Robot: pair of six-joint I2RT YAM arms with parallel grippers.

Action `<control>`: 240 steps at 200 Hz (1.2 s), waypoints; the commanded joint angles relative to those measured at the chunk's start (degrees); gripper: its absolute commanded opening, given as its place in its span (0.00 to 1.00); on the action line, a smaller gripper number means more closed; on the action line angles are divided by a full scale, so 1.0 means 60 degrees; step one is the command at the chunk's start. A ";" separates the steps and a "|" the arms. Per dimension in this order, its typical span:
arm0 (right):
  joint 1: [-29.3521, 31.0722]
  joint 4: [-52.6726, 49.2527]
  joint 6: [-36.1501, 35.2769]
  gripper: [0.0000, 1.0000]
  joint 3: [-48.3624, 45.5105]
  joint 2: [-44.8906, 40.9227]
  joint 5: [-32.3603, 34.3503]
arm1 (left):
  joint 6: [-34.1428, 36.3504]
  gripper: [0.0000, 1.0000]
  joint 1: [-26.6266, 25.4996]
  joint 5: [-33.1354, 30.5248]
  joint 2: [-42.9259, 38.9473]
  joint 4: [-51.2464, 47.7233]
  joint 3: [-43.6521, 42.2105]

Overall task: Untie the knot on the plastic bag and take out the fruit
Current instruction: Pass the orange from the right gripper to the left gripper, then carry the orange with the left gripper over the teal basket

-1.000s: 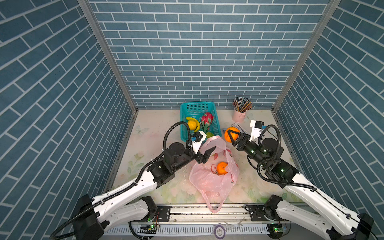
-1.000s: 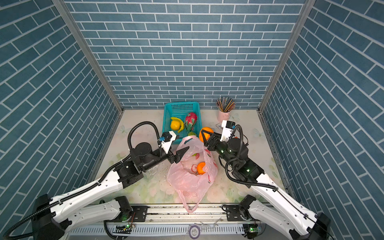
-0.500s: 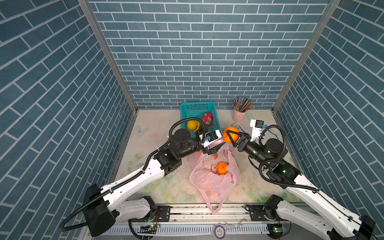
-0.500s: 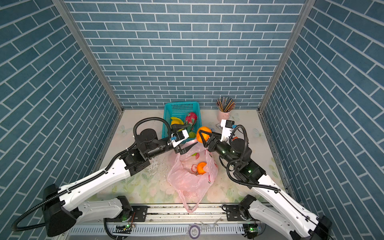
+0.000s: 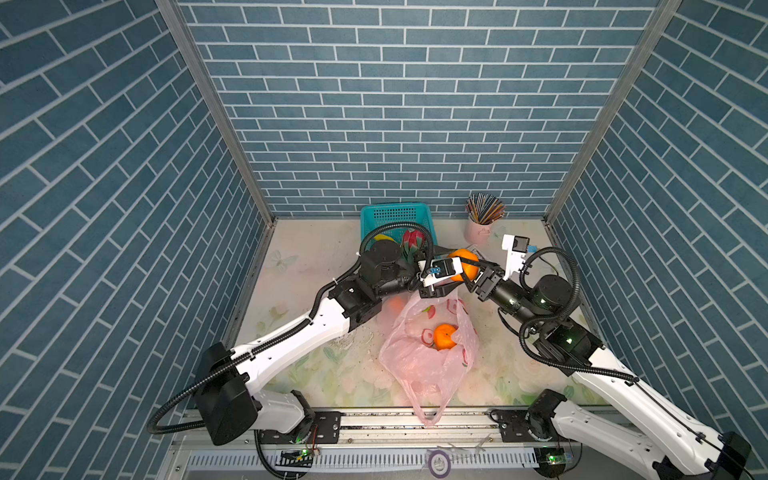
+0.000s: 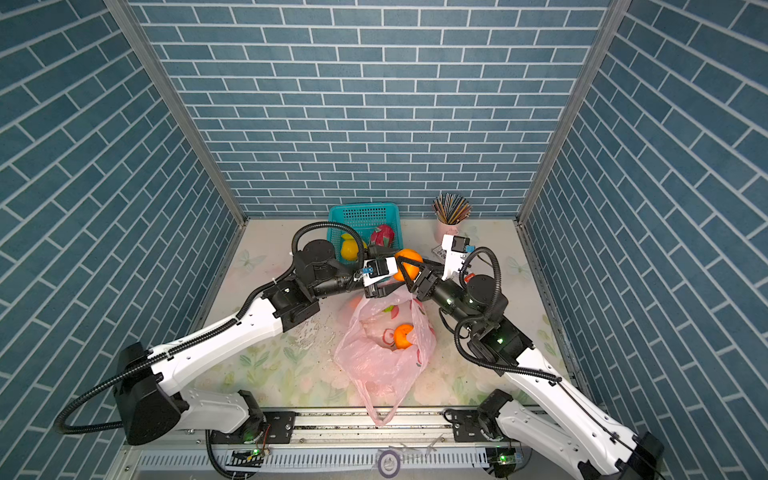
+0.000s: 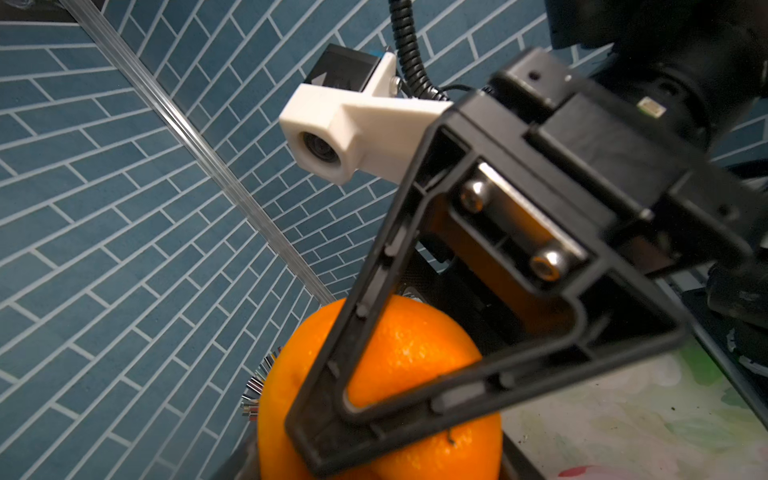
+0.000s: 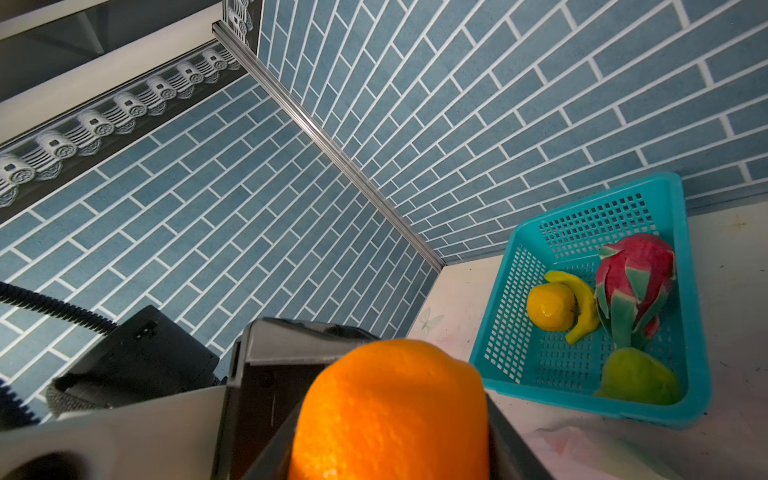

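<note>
Nestling within right gripper (image 5: 460, 269): orange (image 5: 466, 263)

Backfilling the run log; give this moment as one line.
right gripper: holding orange | left gripper: at same orange, grip unclear | plastic bag: open, second orange inside

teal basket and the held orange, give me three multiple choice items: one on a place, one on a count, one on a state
1. Where is the dragon fruit?
A) in the pink bag
B) on the bare table
C) in the teal basket

2. How many pieces lie in that basket, by the right wrist view?
A) four
B) two
C) six

3. The right gripper: its jaws are
A) open and empty
B) shut on the orange
C) shut on a pencil

Answers:
1 C, it lies inside, beside the banana.
2 A, dragon fruit, banana, yellow fruit and green fruit.
3 B, both top views show its jaws clamped round the orange.
</note>
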 commanded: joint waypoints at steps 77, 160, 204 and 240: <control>0.0077 0.0356 -0.0500 0.84 0.0092 -0.0633 0.0262 | -0.1885 0.53 0.0445 -0.1596 0.0112 0.0192 0.0601; 0.0076 0.0470 -0.0477 0.85 -0.0563 -0.1446 0.0902 | -0.5174 0.47 0.1973 -0.3222 0.0372 -0.1221 0.1744; 0.0068 0.0411 -0.0379 0.85 -0.0624 -0.1255 0.0919 | -0.5232 0.47 0.2437 -0.3935 0.0624 -0.1917 0.1991; 0.0076 0.0398 -0.0263 0.85 -0.0594 -0.1034 0.0822 | -0.5380 0.47 0.2722 -0.4406 0.1430 -0.3158 0.2821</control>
